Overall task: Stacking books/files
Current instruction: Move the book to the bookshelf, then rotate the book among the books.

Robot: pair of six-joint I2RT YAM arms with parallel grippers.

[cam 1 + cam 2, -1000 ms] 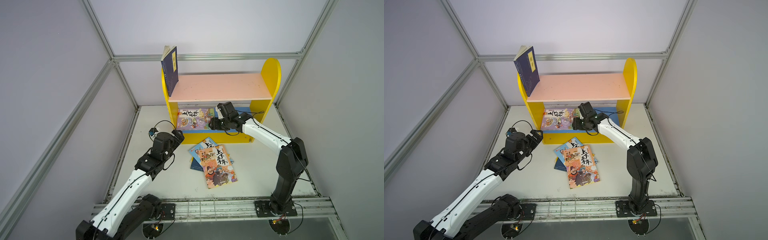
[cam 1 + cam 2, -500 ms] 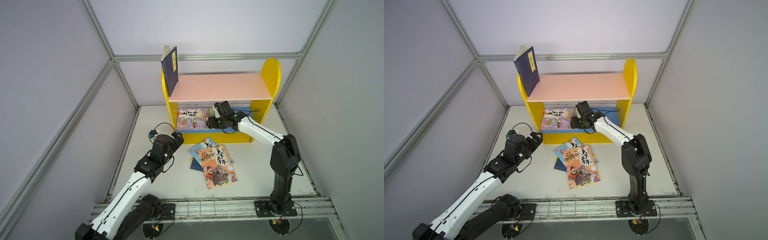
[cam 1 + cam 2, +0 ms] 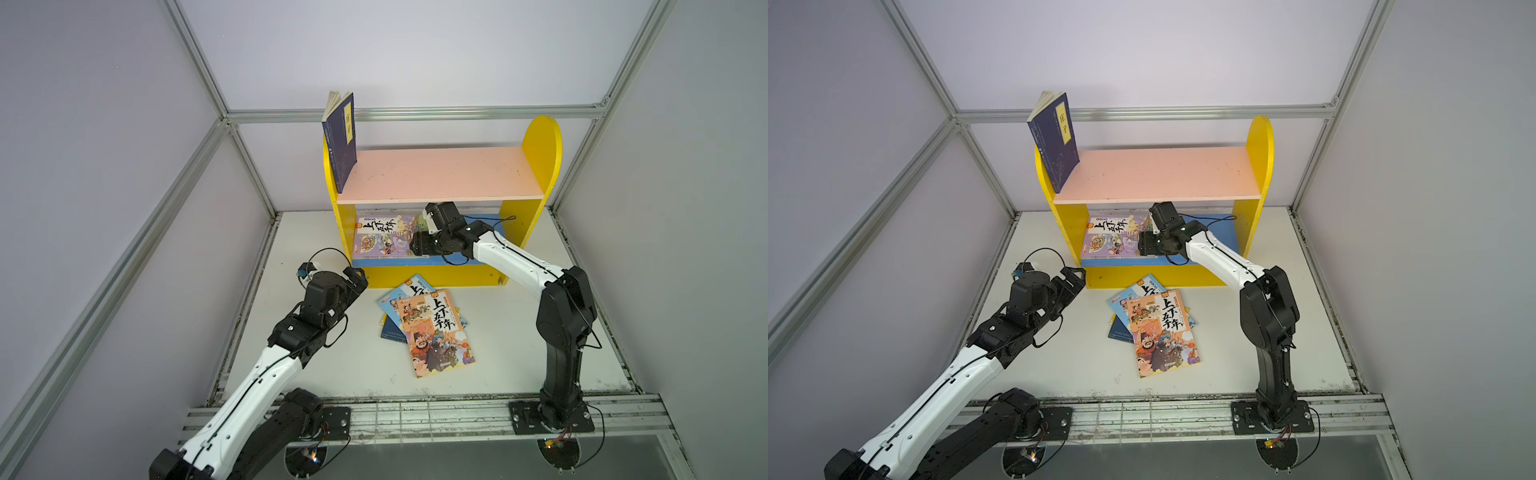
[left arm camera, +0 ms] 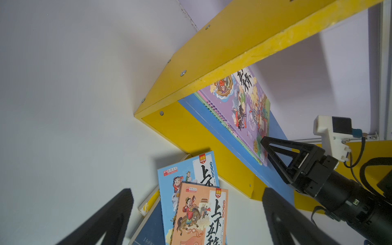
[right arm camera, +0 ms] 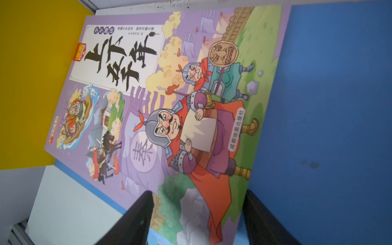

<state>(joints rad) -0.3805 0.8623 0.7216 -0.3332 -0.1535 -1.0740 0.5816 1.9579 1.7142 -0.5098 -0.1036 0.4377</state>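
Note:
A purple book lies flat on the shelf's blue lower board, on top of other thin books. My right gripper reaches in over its near right corner, jaws apart on either side of that corner. An orange book lies on a light blue book and a navy book on the floor in front. My left gripper hovers left of them, open and empty.
The yellow shelf has a pink top board. A navy book with a yellow title strip stands upright against its left end. Aluminium frame posts and pale walls close in the white floor.
The right gripper has slid left along the lower shelf and its jaws have widened. The left arm has barely shifted.

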